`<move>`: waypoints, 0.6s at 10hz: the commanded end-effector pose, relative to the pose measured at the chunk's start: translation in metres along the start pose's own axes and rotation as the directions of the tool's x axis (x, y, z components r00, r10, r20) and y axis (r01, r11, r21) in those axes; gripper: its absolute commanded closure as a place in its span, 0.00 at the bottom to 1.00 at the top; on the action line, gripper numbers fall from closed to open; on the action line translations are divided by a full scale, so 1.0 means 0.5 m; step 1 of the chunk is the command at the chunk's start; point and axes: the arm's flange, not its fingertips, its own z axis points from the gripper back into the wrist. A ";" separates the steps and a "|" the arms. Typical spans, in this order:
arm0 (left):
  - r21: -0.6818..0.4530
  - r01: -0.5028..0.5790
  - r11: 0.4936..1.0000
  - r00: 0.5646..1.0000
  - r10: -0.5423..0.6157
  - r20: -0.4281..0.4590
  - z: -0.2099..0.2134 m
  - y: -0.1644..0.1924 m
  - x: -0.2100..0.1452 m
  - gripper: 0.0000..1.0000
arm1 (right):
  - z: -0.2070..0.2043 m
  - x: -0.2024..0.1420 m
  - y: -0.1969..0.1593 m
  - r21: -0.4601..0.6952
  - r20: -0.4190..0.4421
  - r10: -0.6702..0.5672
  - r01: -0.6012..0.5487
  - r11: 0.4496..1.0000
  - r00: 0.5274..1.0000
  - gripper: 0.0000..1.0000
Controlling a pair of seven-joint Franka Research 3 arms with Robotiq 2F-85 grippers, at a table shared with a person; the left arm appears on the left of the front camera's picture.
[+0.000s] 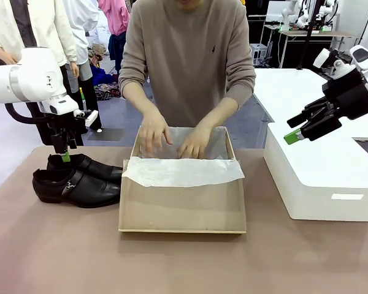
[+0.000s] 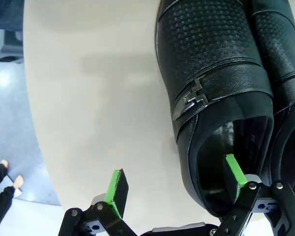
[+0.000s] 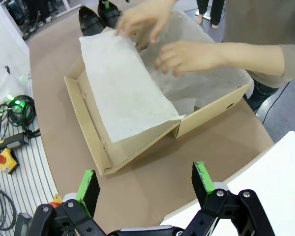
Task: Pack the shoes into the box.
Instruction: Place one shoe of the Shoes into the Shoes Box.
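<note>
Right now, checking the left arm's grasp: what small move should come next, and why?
Probably close the left gripper: its open jaws stand astride one shoe's side wall, one at the opening, the other out over the table.

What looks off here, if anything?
Nothing spilled or damaged. The white tissue paper hangs forward out of the shoebox onto its open lid flap, with the person's hands inside the box. The shoes stand upright side by side.

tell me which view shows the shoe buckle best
Left wrist view: the buckle is close up. Front view shows it as a tiny glint on the near shoe. Right wrist view has the shoes far off, buckle too small.
</note>
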 end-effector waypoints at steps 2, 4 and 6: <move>-0.038 -0.008 0.999 1.000 0.008 0.003 -0.007 0.011 0.000 0.00 | -0.004 0.003 -0.008 0.009 0.035 0.024 -0.025 1.000 0.999 0.00; -0.060 -0.006 0.998 1.000 0.006 0.008 -0.023 0.008 0.002 0.00 | -0.004 0.003 -0.008 0.009 0.035 0.024 -0.025 1.000 0.999 0.00; -0.066 -0.011 0.998 1.000 0.011 0.004 -0.033 0.007 0.001 0.00 | -0.004 0.003 -0.008 0.009 0.035 0.024 -0.025 1.000 0.999 0.00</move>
